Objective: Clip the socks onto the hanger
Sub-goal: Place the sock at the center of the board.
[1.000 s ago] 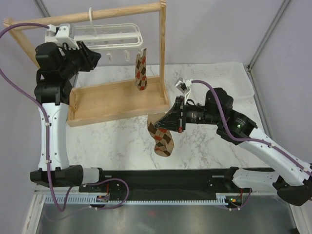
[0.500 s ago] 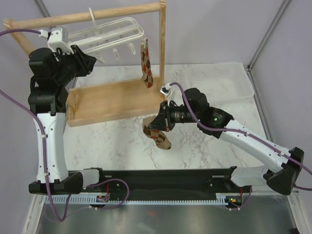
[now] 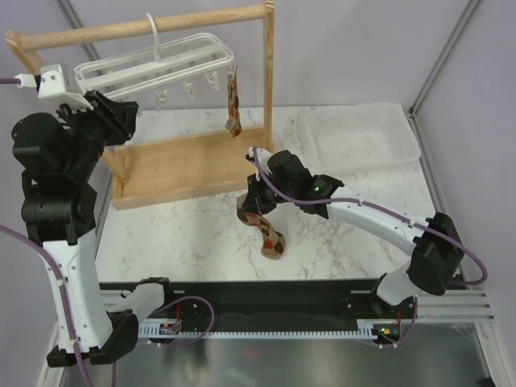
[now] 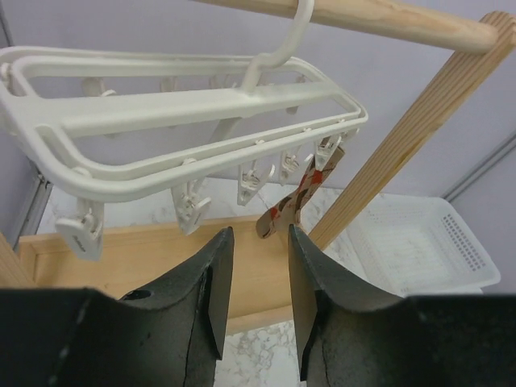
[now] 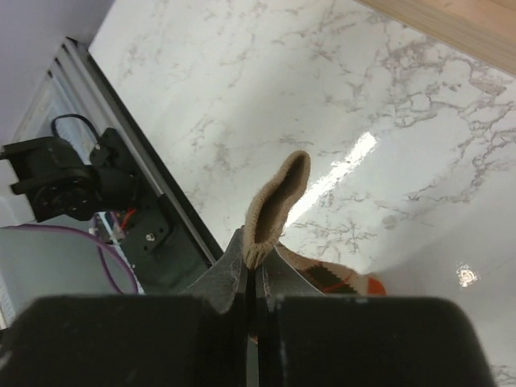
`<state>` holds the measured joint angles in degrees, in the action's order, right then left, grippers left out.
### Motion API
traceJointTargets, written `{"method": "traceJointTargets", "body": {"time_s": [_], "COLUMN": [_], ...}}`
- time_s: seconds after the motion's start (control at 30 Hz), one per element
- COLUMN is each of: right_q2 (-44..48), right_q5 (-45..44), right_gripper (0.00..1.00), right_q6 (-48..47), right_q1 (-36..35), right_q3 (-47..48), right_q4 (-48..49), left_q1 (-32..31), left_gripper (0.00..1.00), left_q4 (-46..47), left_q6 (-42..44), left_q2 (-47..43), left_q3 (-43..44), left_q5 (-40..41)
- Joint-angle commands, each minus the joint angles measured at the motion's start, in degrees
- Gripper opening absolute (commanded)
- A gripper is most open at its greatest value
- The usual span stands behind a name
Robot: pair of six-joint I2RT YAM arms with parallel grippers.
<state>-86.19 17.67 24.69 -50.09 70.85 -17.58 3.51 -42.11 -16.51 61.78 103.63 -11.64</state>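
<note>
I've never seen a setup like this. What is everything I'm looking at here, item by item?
hanger: one, white, hooked over the top bar of the wooden rack
wooden rack: one, pale wood, far left of the table
clipped sock: one, tan argyle, dangling from a clip at the hanger's right end
held sock: one, tan argyle, hanging from the right gripper over the table's middle
basket: one, white, perforated, far right of the table
table: one, white marble
left arm, right arm: two, black and white, based at the near edge
left gripper: one, black, open and empty, facing the hanger's clips
right gripper: one, black, shut on the held sock
</note>
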Motion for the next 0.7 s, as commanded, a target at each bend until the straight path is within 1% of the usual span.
{"method": "traceJointTargets", "body": {"time_s": [0.0, 0.13, 0.33, 0.4, 0.53, 0.6, 0.63, 0.67], "right_q2": [-3.1, -6.4, -11.1, -13.6, -17.5, -19.7, -20.2, -20.9], "right_q5": [-3.1, -2.9, -6.2, -5.8, -4.8, -3.8, -4.1, -5.0], "right_gripper": [0.04, 0.04, 0.06, 0.06, 0.09, 0.12, 0.22, 0.27], "right_q6": [-2.7, -3.2, -5.7, -6.9, -7.5, -8.5, -8.8, -9.0], "right_q1": [-0.2, -0.1, -0.2, -0.2, -0.2, -0.2, -0.2, -0.2], "right_q3": [1.0, 1.6, 3.5, 4.6, 6.1, 7.0, 7.4, 7.9], "right_q4": [2.6, 3.2, 3.2, 3.2, 3.7, 4.1, 4.0, 4.0], "left_q1": [0.3, 0.2, 0.3, 0.2, 0.2, 0.2, 0.2, 0.2], "left_gripper": [0.41, 0.42, 0.43, 0.43, 0.43, 0.43, 0.43, 0.43], "left_q4": [0.7, 0.7, -0.2, 0.1, 1.4, 2.1, 2.4, 2.5], "left_q6": [-1.3, 1.2, 2.6, 2.5, 3.0, 3.2, 3.3, 3.2], "left_q2": [-3.9, -5.1, -6.3, -7.2, -8.9, -9.3, -9.3, -9.5], "left_q3": [-1.2, -1.5, -2.1, -3.0, -3.4, -3.3, -3.1, -3.3], "left_q5": [5.2, 10.0, 16.5, 19.8, 22.7, 23.2, 23.2, 23.2]}}
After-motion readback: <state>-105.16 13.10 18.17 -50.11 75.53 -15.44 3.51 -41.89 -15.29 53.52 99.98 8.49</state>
